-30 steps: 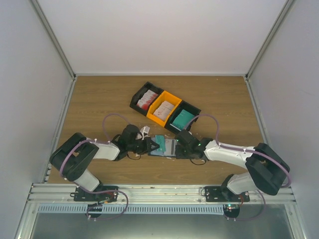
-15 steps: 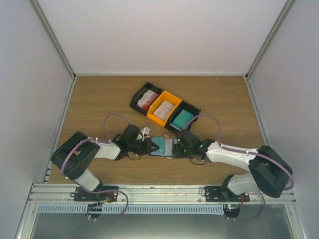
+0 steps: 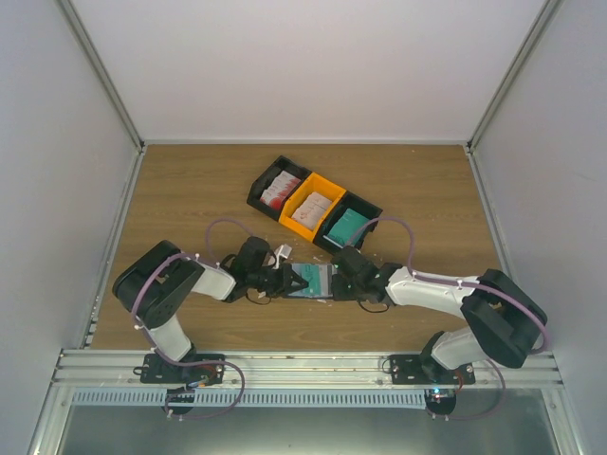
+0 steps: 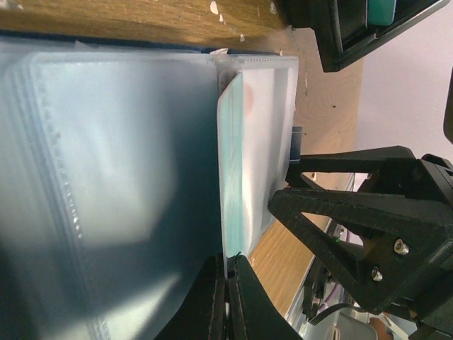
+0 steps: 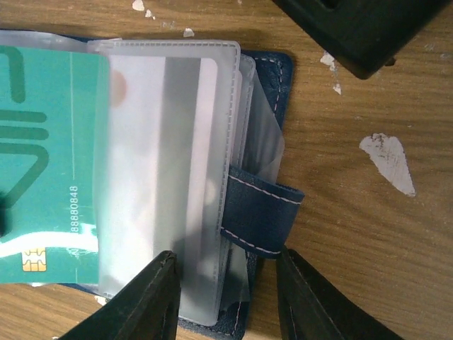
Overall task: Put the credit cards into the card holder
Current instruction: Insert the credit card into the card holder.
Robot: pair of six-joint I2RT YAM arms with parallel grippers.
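Card holder (image 3: 319, 283): lies open on the worktop, about midway between the left and right edges and nearer the near edge than the far, directly between the two grippers. Its navy strap (image 5: 263, 212) sits on the right gripper's side.

Teal card (image 5: 49, 142): partly inside a clear sleeve (image 5: 170, 142) of the holder, chip end outside.

Left gripper (image 4: 226, 283): clenched on the outer edge of the teal card, fingers almost together.

Right gripper (image 5: 225, 273): released, fingers spread either side of the strap; contact with the sleeves cannot be told.

Toward the far edge stands a diagonal row of bins: an orange bin (image 3: 326, 193) between two black bins (image 3: 265, 178), one with white-and-red cards (image 3: 278, 190), the other, near the holder, with a teal stack (image 3: 347, 226).

White scraps (image 5: 386, 164) lie on the wood beside the holder
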